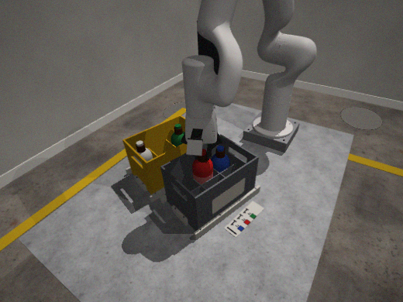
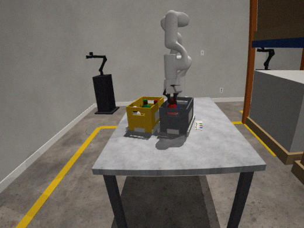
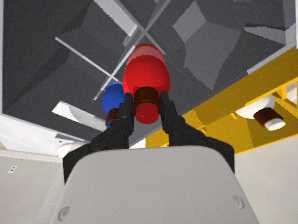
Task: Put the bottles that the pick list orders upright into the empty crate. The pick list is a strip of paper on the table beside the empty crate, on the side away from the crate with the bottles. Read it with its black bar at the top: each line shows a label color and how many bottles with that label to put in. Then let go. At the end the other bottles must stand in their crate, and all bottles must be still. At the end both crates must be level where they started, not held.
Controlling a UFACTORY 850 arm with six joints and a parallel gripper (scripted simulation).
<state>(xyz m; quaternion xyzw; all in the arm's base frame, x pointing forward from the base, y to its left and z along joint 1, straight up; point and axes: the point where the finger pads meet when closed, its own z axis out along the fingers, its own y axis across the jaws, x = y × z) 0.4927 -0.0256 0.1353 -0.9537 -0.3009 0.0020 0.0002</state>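
Note:
My gripper (image 3: 146, 100) is shut on the neck of a red bottle (image 1: 202, 167) and holds it upright, partly down in a cell of the dark grey crate (image 1: 211, 181). The red bottle also shows in the wrist view (image 3: 145, 76). A blue bottle (image 1: 221, 159) stands upright in the cell beside it, and shows in the wrist view (image 3: 114, 98) too. The yellow crate (image 1: 155, 155) next to it holds a green bottle (image 1: 177, 135) and a white bottle (image 1: 143, 152). The pick list (image 1: 244, 218) lies beside the grey crate, with green, red and blue marks.
The arm's base (image 1: 272, 133) stands behind the crates. In the exterior view a red-capped bottle (image 2: 155, 102) also stands in the yellow crate (image 2: 144, 113). The crates sit close together near the table's far left part.

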